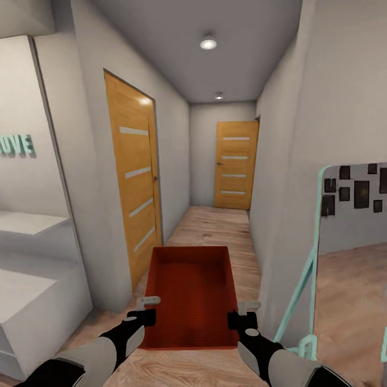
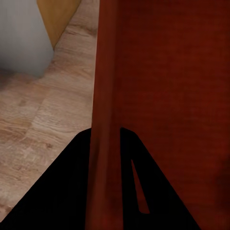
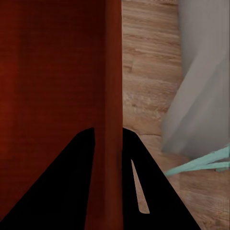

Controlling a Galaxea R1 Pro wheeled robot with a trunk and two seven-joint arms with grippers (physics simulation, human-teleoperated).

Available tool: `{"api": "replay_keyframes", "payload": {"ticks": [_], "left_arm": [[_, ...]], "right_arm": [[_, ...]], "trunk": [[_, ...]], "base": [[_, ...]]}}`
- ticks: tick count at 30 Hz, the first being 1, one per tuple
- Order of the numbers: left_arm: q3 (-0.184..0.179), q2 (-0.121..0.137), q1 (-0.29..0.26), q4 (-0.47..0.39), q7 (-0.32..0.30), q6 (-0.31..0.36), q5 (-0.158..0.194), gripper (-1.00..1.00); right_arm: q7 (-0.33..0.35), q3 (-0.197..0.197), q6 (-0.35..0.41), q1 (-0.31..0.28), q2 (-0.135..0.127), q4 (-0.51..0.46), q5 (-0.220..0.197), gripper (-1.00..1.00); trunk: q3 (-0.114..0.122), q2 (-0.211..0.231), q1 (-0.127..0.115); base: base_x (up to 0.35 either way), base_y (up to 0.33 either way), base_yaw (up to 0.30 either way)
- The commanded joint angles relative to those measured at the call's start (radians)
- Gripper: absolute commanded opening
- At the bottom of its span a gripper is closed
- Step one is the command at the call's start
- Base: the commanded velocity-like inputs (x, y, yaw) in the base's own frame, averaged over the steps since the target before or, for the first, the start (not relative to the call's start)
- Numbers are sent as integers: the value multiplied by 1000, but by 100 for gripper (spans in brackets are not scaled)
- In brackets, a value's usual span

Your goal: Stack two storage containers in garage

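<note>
Carrying the red bin [image 1: 191, 295] above the wood floor [image 1: 215, 226] toward the far door [image 1: 235, 164], left gripper [image 1: 146, 310] and right gripper [image 1: 240, 314] clamped on opposite walls, risks clipping the mirror [image 1: 344, 252] beside it.

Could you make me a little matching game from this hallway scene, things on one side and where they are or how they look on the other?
Things:
1. storage container
2. nearer door
3. far door
4. mirror

Descriptions:
A. open, at the corridor's end
B. teal-framed, leaning at the right wall
C. held between both grippers
D. in the left wall

Pairs: 1-C, 2-D, 3-A, 4-B
</note>
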Motion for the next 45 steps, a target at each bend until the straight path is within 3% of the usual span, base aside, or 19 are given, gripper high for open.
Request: {"api": "replay_keyframes", "payload": {"ticks": [1, 19, 31, 45], "left_arm": [[66, 3, -2, -3, 83, -11, -3, -100], [66, 4, -2, -1, 82, -13, -3, -100], [66, 4, -2, -1, 81, -14, -3, -100], [66, 4, -2, -1, 81, -14, -3, -100]], "right_arm": [[15, 16, 2, 0, 0, 0, -12, -100], [15, 15, 1, 0, 0, 0, -11, -100], [16, 16, 2, 0, 0, 0, -12, -100], [16, 16, 2, -1, -1, 0, -12, -100]], "trunk": [[-2, -1, 1], [-2, -1, 1], [-2, -1, 1], [-2, -1, 1]], "base": [[324, 168, -19], [324, 153, -10], [324, 9, -257], [324, 0, -16]]}}
